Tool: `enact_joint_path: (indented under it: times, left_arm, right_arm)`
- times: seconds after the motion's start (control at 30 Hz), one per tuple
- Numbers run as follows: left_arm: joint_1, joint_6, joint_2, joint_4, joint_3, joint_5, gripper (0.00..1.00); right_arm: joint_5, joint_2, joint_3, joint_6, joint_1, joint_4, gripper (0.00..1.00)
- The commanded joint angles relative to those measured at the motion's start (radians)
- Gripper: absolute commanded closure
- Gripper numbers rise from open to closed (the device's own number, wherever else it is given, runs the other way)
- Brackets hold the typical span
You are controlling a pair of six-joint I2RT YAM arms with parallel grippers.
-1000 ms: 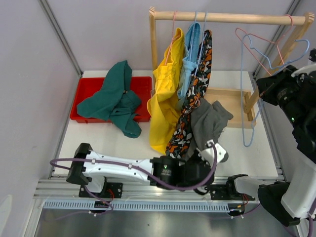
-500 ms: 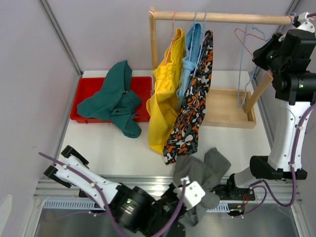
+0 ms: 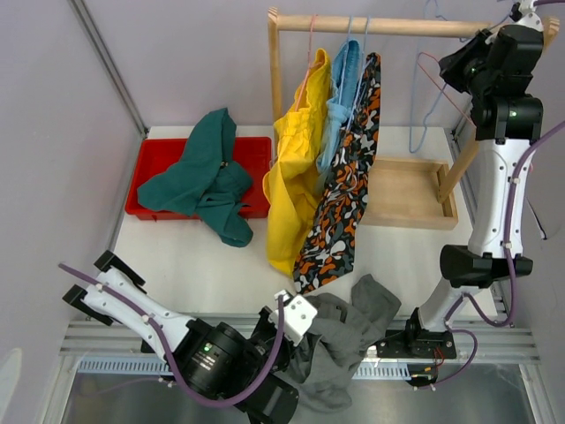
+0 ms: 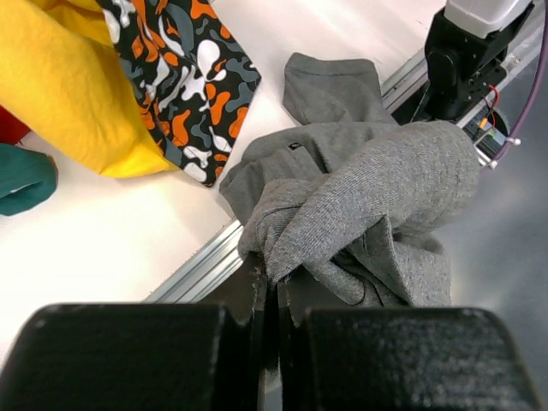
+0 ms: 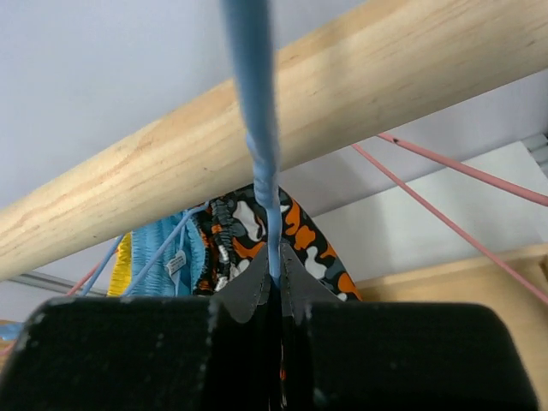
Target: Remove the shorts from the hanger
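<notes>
Grey shorts [image 3: 344, 327] sit bunched at the near table edge, partly on the white table [image 3: 203, 256] and partly spilling over the metal rail [image 4: 193, 270] at the front. We see the left gripper [image 4: 267, 278] pinched tight on a fold of them, fingers together w/ fabric btwn, per the left wrist cam.

Just beyond, the hem of the camo shorts [image 3: 340, 208] comes down next to the grey pair. It's touching or nearly so; we can't tell which. Yellow shorts [image 3: 291, 177] hang just left of the camo, w/ light blue shorts [image 3: 340, 97] btwn the two higher up. All three are on hangers from the wooden bar [image 3: 397, 27].

Further left, teal shorts [image 3: 199, 177] lie heaped in the red bin [image 3: 154, 155], w/ one leg draped over its front wall onto the table. Behind the hanging pairs we see the rack's wooden base tray [image 3: 402, 190].

Far right & up high, the right gripper [image 5: 272, 278] is clamped on the blue hanger [image 5: 255, 111], whose wire runs up across the bar. A pink hanger [image 5: 445, 171] hangs beside it on the same bar.
</notes>
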Motion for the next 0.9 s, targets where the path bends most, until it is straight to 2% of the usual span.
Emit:
enact_joint_path:
  times: [0.0,0.13,0.2,0.37,0.57,0.6,0.63,0.67,0.7,0.73,0.77,0.8,0.83,0.87]
  left_arm:
    - [-0.050,-0.040,-0.065,-0.023,0.019,-0.087,1.00]
    - [-0.050,0.007,-0.052,-0.070,0.074,-0.107,1.00]
    - [-0.048,0.005,-0.018,-0.125,0.160,-0.128,1.00]
    - [-0.040,0.143,0.004,-0.121,0.291,-0.170,1.00]
    - [0.027,0.370,0.000,-0.043,0.386,-0.220,1.00]
    - [0.053,0.452,-0.012,-0.002,0.395,-0.230,1.00]
    - [0.064,0.508,-0.022,0.035,0.415,-0.242,1.00]
    - [0.087,0.566,-0.033,0.078,0.418,-0.248,1.00]
    - [0.096,0.702,-0.065,0.188,0.421,-0.253,1.00]
    - [0.102,0.779,-0.081,0.257,0.421,-0.260,1.00]
    - [0.107,0.859,-0.098,0.326,0.421,-0.268,1.00]
    - [0.105,1.037,-0.113,0.477,0.418,-0.279,1.00]
    - [0.107,1.139,-0.140,0.558,0.420,-0.318,1.00]
    - [0.107,1.370,-0.154,0.645,0.405,-0.354,1.00]
  right_arm:
    - [-0.051,0.041,0.064,0.020,0.000,0.097,1.00]
    - [-0.059,0.052,-0.002,0.007,-0.001,0.103,1.00]
    - [-0.062,0.032,-0.078,0.000,-0.003,0.108,1.00]
    - [-0.062,-0.078,-0.279,-0.020,-0.011,0.158,1.00]
    - [-0.088,-0.184,-0.479,-0.033,-0.051,0.158,0.99]
    - [-0.092,-0.221,-0.502,-0.040,-0.058,0.160,0.95]
    - [-0.098,-0.238,-0.540,-0.046,-0.063,0.157,0.85]
    - [-0.098,-0.258,-0.557,-0.060,-0.066,0.151,0.41]
    - [-0.094,-0.296,-0.571,-0.068,-0.072,0.135,0.24]
    - [-0.077,-0.319,-0.603,-0.072,-0.074,0.129,0.01]
    - [-0.068,-0.345,-0.621,-0.072,-0.077,0.126,0.01]
    - [-0.056,-0.399,-0.641,-0.080,-0.080,0.120,0.01]
    - [-0.049,-0.427,-0.658,-0.080,-0.086,0.115,0.01]
    - [-0.043,-0.454,-0.692,-0.082,-0.087,0.114,0.01]
